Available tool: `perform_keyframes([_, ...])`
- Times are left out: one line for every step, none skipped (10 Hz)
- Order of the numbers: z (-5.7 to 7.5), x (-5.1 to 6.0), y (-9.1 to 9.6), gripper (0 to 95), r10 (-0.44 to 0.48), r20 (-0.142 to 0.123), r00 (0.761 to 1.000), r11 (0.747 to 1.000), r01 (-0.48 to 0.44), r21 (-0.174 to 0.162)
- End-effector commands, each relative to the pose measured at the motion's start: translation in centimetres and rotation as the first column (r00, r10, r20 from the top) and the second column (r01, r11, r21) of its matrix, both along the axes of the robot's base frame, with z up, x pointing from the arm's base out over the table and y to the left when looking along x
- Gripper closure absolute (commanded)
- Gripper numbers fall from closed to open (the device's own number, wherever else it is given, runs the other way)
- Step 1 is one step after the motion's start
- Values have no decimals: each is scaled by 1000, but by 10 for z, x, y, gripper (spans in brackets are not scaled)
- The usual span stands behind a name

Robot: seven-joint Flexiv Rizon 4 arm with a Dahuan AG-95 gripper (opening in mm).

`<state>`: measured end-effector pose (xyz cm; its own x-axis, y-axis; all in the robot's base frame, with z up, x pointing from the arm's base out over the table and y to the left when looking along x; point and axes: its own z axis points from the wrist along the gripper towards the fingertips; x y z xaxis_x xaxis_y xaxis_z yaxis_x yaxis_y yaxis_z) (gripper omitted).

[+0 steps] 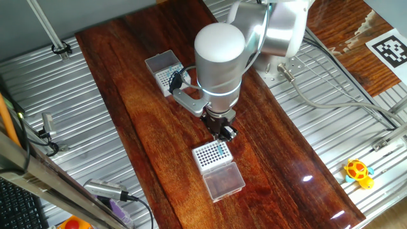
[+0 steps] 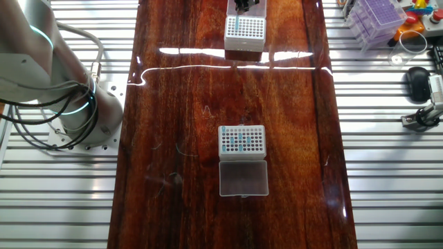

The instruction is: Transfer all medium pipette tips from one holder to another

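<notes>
Shows the gripper [image 1: 223, 132] low over a white rack [image 1: 206, 156] that sits midway between the long edges of the wooden tabletop [image 1: 127, 114], just above its grid. Cannot tell whether the gripper is clenched or released: too dark and small in both views. Finds medium pipette tips [image 1: 220, 149] as a short teal line in that rack, right under the gripper, with its clear lid [image 1: 224, 180] folded open beside it. Finds a second rack [image 2: 242, 140] well apart along the same midline, also open-lidded, holding more teal tips scattered among bare dark holes.
</notes>
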<state>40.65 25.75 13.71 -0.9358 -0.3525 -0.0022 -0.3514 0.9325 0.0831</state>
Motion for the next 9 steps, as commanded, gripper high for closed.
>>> perform_keyframes([-2,2,0,950,1,1,1000,1000,-1,2])
perform_keyframes([-3,2,0,950,-1,2,1000,1000,1,3])
perform_keyframes([-4,2,0,950,-3,1,1000,1000,3,4])
perform_keyframes([-6,2,-1,950,-3,2,1000,1000,3,6])
perform_keyframes([-6,2,-1,950,-3,3,1000,1000,3,9])
perform_keyframes([-7,2,-2,950,-3,4,1000,1000,3,11])
perform_keyframes([-7,2,-2,950,-4,4,1000,1000,4,12])
perform_keyframes([-7,2,-2,950,-4,4,1000,1000,4,12])
perform_keyframes([-8,2,-2,950,-4,5,1000,1000,4,12])
